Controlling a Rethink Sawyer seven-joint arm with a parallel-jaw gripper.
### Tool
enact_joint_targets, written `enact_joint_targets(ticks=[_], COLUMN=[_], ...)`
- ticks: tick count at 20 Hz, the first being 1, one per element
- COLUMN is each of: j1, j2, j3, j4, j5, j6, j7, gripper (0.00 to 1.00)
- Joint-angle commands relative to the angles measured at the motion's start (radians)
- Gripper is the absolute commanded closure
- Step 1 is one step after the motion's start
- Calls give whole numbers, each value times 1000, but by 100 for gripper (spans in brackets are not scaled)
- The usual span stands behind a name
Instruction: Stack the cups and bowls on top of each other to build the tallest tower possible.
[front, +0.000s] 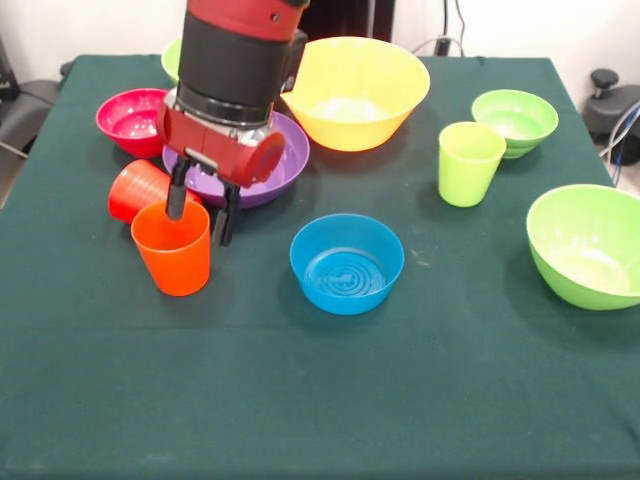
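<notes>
Nearest the camera, just below centre, the blue bowl (346, 262) is seen upright on the green tablecloth (300, 400). At nine o'clock from it stands the orange cup (173, 248), mouth up, with the gripper (201, 212) lowered over its right rim: one finger is dipped inside the cup, the other hangs outside, so the rim is straddled at a narrow spread, though a firm pinch cannot be confirmed. Behind the cup a red cup (135, 187) lies tipped on its side. At three o'clock a large lime green bowl (588, 243) sits, with the lime green cup (469, 162) and a smaller green bowl (516, 120) beyond. Farthest are the purple bowl (262, 175), magenta bowl (133, 118) and yellow bowl (355, 90). No tower is built yet; the step is judged to be grasping the orange cup, which next needs closing and a straight lift.
</notes>
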Motion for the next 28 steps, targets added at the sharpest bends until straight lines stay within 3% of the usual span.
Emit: enact_joint_targets(ticks=[1, 12, 28], j1=[23, 57, 101], j2=[-22, -58, -37], j3=[61, 82, 74], j4=[75, 111, 119], j5=[28, 98, 168], j6=[69, 90, 54], j7=[79, 112, 114], gripper=[0, 0, 0])
